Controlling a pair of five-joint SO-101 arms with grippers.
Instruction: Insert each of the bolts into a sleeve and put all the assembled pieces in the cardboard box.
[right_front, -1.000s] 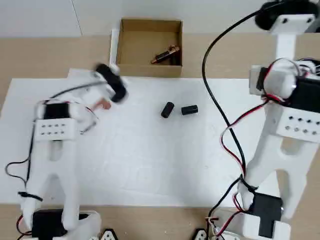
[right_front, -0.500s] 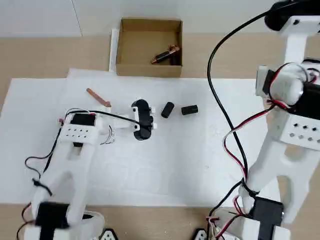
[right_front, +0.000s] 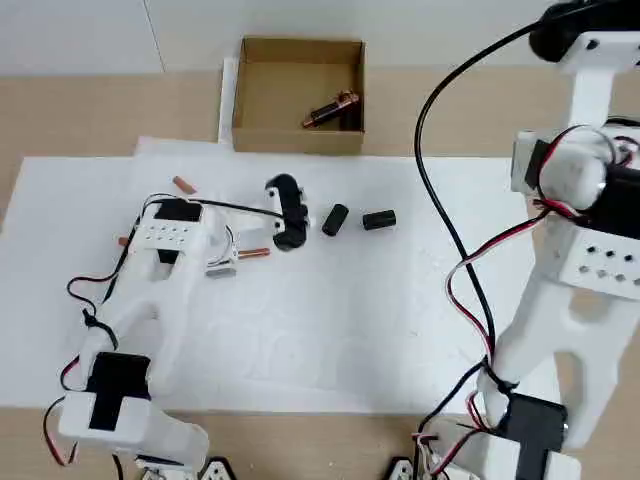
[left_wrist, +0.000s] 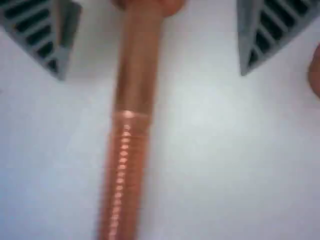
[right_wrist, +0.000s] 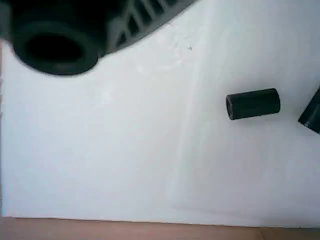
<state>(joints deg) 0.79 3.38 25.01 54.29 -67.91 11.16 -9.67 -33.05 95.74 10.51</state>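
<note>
A copper bolt (left_wrist: 131, 125) lies on the white sheet between the two grey fingers (left_wrist: 42, 32) of my left gripper (left_wrist: 150, 35), which is open and apart from the bolt on both sides. From above, the left gripper (right_front: 228, 259) is low over the sheet with that bolt (right_front: 256, 253) sticking out toward the centre. Two black sleeves (right_front: 335, 219) (right_front: 379, 219) lie just beyond; both show in the right wrist view. My right gripper (right_wrist: 60, 42) hangs high over the sheet's right part. The cardboard box (right_front: 300, 141) holds one assembled piece (right_front: 331, 108).
Another copper bolt (right_front: 185, 184) lies behind the left arm, and a bit of copper (right_front: 122, 241) peeks out beside it. The right arm (right_front: 575, 230) and its black cable (right_front: 440, 230) stand over the right side. Bare wood surrounds the white sheet (right_front: 330, 330).
The left arm swung from the back left toward the centre, then drew back and came down over a bolt. The right arm shifted slightly early on, then kept still.
</note>
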